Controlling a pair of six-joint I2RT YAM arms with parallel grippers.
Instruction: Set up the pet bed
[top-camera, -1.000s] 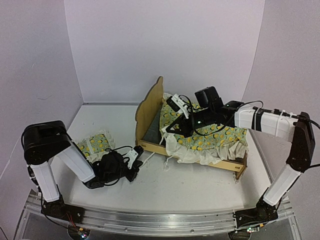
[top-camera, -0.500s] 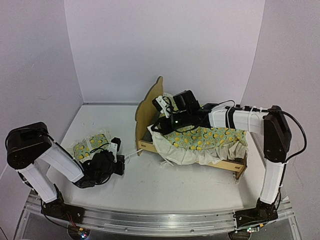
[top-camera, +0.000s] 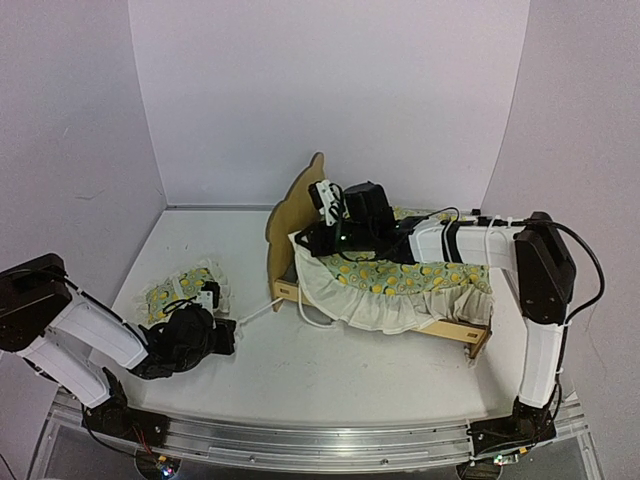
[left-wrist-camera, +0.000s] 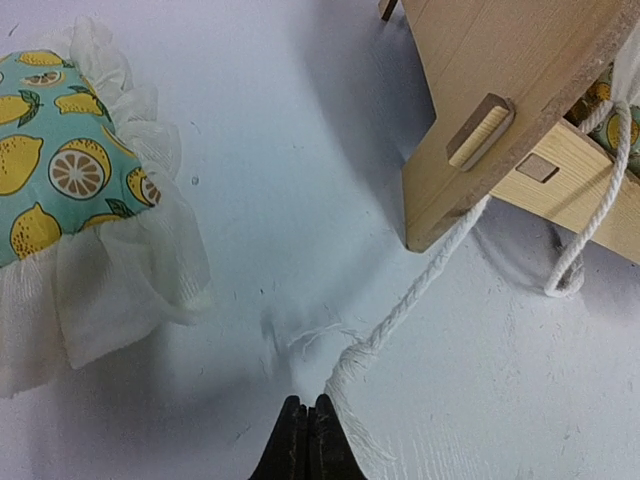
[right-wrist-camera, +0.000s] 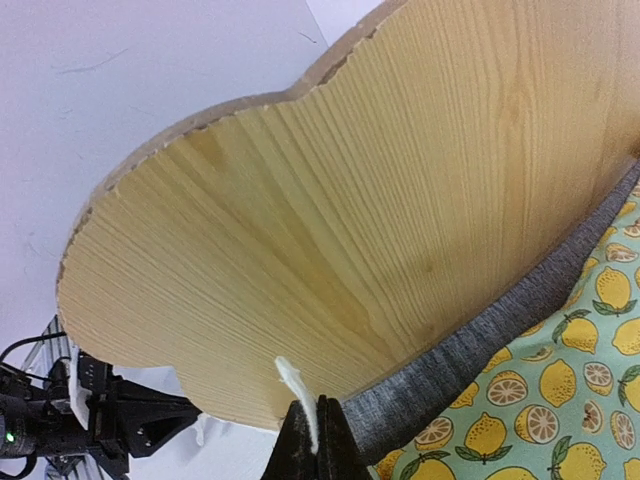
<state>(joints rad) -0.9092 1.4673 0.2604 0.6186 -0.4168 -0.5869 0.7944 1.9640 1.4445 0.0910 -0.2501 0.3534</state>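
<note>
So the pet bed (top-camera: 287, 222) sits right of centre on the desk (top-camera: 330, 385), with the quilt (top-camera: 400, 278) spread over it. The right tool (right-wrist-camera: 316, 428) is clenched on a white scrap of ruffle by the headboard. The left tool (left-wrist-camera: 308, 432) is clamped tight, looks empty, just beside the cord (left-wrist-camera: 420, 290), with the pillow (left-wrist-camera: 60, 190) near it on the left.

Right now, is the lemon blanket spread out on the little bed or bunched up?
Spread out. The quilt lies along the pet bed, its white ruffle hanging over the near rail.
</note>
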